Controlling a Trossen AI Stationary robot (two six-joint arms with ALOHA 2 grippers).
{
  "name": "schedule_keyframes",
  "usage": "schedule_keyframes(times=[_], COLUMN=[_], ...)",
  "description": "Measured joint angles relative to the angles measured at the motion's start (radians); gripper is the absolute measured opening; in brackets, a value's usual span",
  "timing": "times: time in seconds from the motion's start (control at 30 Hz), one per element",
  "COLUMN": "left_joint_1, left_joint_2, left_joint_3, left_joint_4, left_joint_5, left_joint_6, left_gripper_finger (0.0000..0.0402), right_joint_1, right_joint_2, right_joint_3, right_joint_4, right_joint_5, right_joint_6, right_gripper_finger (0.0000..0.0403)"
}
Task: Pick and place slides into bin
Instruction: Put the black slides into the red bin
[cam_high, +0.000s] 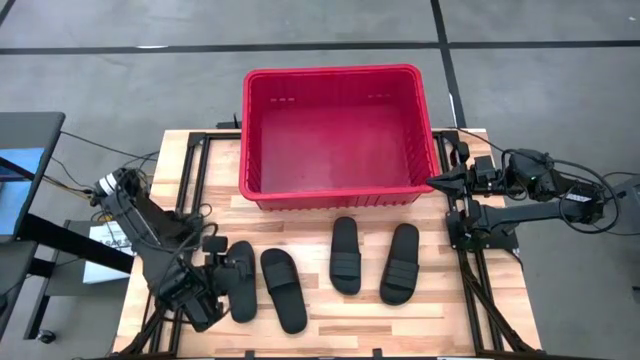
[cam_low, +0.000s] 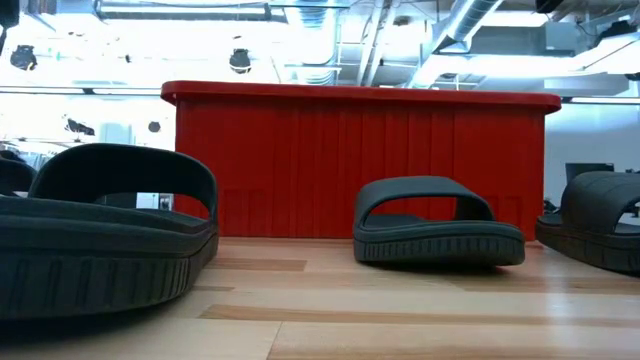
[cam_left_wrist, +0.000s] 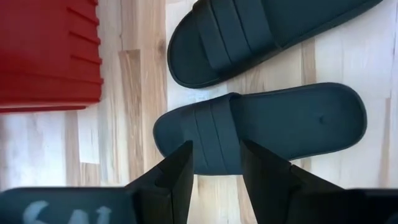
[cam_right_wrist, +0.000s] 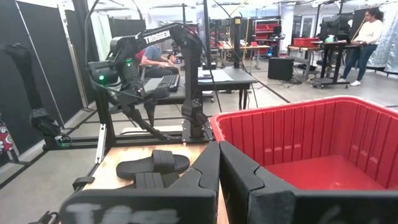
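Several black slides lie sole-down on the wooden table in front of the red bin (cam_high: 338, 135). My left gripper (cam_high: 222, 285) is open and points steeply down over the leftmost slide (cam_high: 243, 283). In the left wrist view its gripper (cam_left_wrist: 219, 169) shows with the two fingers on either side of that slide's strap (cam_left_wrist: 214, 134), above its near-left edge and apart from it. The second slide (cam_left_wrist: 267, 31) lies just beyond. My right gripper (cam_right_wrist: 219, 163) is shut and holds nothing. It waits level at the bin's right end (cam_high: 440, 181).
Two more slides (cam_high: 345, 255) (cam_high: 400, 263) lie side by side to the right, near the bin's front wall (cam_low: 360, 165). In the low view, slides (cam_low: 100, 240) (cam_low: 435, 225) stand in front of the bin. Bare wood lies along the table's near edge and right of the slides.
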Motion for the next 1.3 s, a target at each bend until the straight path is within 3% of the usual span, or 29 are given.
schedule_keyframes(times=[0.73,1.3], left_joint_1=[-0.046,-0.006], left_joint_2=[0.308,0.319], left_joint_3=[-0.006,-0.01], left_joint_4=[0.006,0.03], left_joint_5=[-0.005,0.041], left_joint_6=[-0.101,-0.269], left_gripper_finger=[0.0124,0.0124], right_joint_1=[0.0,0.0], right_joint_2=[0.0,0.0], right_joint_3=[0.0,0.0], right_joint_4=[0.0,0.0], right_joint_5=[0.0,0.0], right_joint_6=[0.0,0.0], right_gripper_finger=[0.0,0.0])
